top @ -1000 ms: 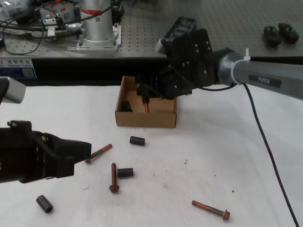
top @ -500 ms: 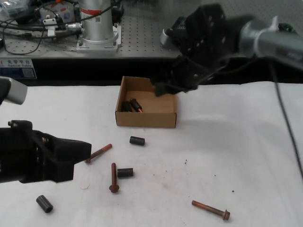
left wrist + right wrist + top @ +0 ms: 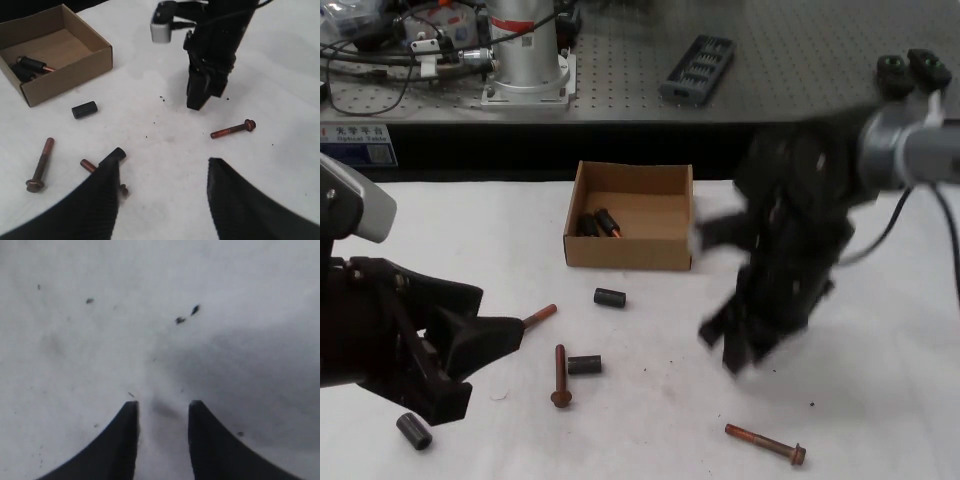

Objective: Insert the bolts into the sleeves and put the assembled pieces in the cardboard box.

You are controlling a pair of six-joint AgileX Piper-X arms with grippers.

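Note:
The cardboard box holds two assembled pieces. On the white cloth lie loose sleeves and rusty bolts. My right gripper points down just above bare cloth, to the right of the box, open by a narrow gap with nothing in it. My left gripper is open wide at the near left, over the bolts there.
A raised perforated bench runs along the back with a metal post, cables and small black parts. Bare white cloth stretches to the right of the box and along the right side.
The right gripper let a bolt-and-sleeve piece drop into the box, then swung down and to the right over the cloth. The left gripper shifted slightly and tilted.

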